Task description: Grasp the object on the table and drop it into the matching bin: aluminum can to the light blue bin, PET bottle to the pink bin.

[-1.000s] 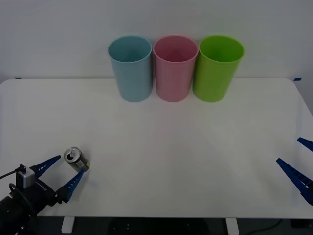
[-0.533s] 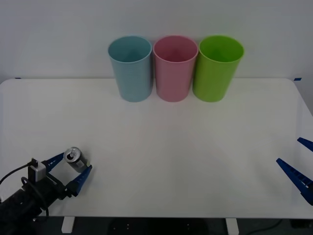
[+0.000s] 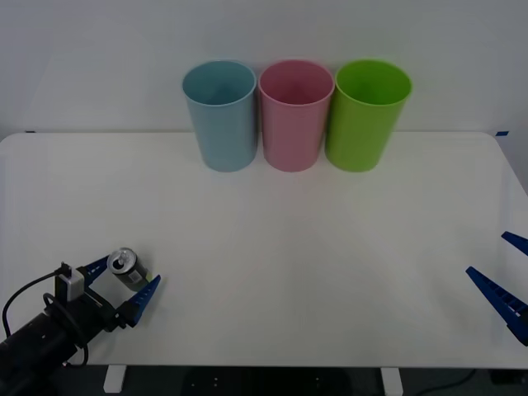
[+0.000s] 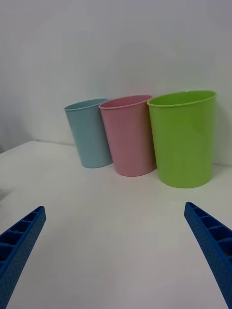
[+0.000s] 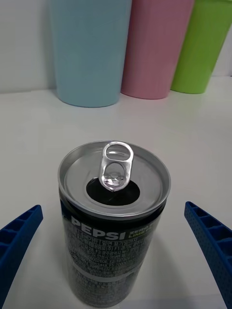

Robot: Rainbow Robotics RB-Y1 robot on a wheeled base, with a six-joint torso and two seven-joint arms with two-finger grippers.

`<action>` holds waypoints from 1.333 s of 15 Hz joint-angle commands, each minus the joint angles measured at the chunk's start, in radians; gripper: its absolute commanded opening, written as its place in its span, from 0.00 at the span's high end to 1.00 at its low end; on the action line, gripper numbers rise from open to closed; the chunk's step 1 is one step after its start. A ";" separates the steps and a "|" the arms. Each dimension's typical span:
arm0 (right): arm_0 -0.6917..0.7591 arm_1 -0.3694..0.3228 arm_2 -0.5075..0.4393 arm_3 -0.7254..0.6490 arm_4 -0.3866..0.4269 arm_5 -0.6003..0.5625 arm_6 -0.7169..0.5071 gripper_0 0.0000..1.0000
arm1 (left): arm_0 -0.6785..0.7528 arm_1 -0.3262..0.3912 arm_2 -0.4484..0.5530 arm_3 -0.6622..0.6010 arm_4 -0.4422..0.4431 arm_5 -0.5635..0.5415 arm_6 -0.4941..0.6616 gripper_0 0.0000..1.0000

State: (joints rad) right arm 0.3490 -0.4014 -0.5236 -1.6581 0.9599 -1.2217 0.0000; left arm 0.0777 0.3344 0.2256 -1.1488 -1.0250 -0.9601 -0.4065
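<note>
A small dark aluminum can with a silver pull-tab top stands upright near the front left corner of the white table. My left gripper is open, one blue finger on each side of the can, not touching it. The left wrist view has the can close up between the two fingers. The light blue bin and the pink bin stand side by side at the table's far edge. My right gripper hovers open above the front right edge of the table.
A lime green bin stands right of the pink bin, touching it. A white wall rises right behind the three bins. Bare tabletop stretches between the can and the bins.
My left gripper has slid forward and slightly right, so its open fingers now reach past both sides of the can. The can and the right arm have stayed put.
</note>
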 commanded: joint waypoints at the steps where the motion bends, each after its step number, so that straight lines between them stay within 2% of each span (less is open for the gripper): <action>1: 0.000 0.000 0.000 0.000 0.000 0.000 0.000 0.00 | 0.000 -0.002 0.000 0.000 0.002 0.000 0.000 0.97; 2: 0.000 0.000 0.000 0.000 0.000 0.000 0.000 0.00 | -0.001 0.000 0.000 0.000 0.003 0.000 -0.002 1.00; 12: 0.000 0.000 0.000 0.000 0.000 0.000 0.000 0.00 | -0.003 0.000 0.003 -0.002 0.025 0.000 -0.003 1.00; 17: 0.000 0.000 0.000 0.000 0.000 0.000 0.000 0.00 | -0.003 0.000 0.049 -0.017 0.048 0.000 0.005 1.00; 20: 0.000 0.000 0.000 0.000 0.000 0.000 0.000 0.00 | -0.010 0.000 0.078 -0.034 0.094 0.000 0.020 1.00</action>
State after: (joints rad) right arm 0.3490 -0.4014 -0.5236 -1.6581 0.9599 -1.2217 0.0000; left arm 0.0714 0.3344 0.2952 -1.1812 -0.9429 -0.9603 -0.3905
